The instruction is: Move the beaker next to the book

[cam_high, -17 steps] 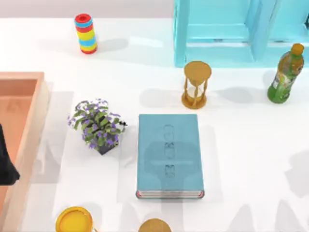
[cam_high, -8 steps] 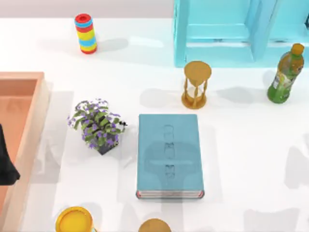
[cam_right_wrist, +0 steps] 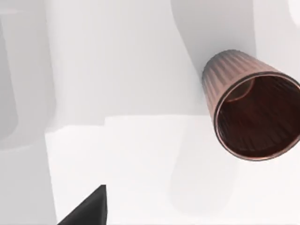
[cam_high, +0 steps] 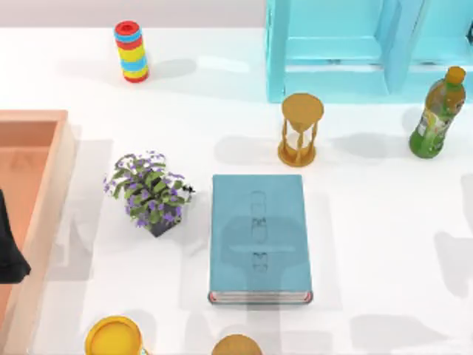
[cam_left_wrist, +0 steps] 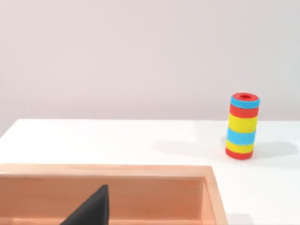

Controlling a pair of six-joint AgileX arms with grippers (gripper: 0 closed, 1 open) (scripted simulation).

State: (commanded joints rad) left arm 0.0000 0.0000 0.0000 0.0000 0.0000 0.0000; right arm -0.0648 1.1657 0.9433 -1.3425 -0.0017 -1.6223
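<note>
**Colours on the white counter**

The book (cam_high: 259, 237) is teal-blue with faint embossed marks, white page edges and reddish trim. Behind it the hourglass (cam_high: 301, 129) is golden-brown. The beaker (cam_right_wrist: 251, 105) is ribbed pinkish-brown, dark reddish inside. Left of the book, a plant (cam_high: 148, 191) shows purple flowers and green leaves.

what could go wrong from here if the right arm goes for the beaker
The beaker stands upright and ungripped in the right wrist view, off to one side of the camera's centre; an uncorrected descent could clip its rim and tip it. Around the book, the potted plant and the hourglass crowd two sides, so a careless placement there might knock one over. The left arm sits parked over the wooden tray.
</note>
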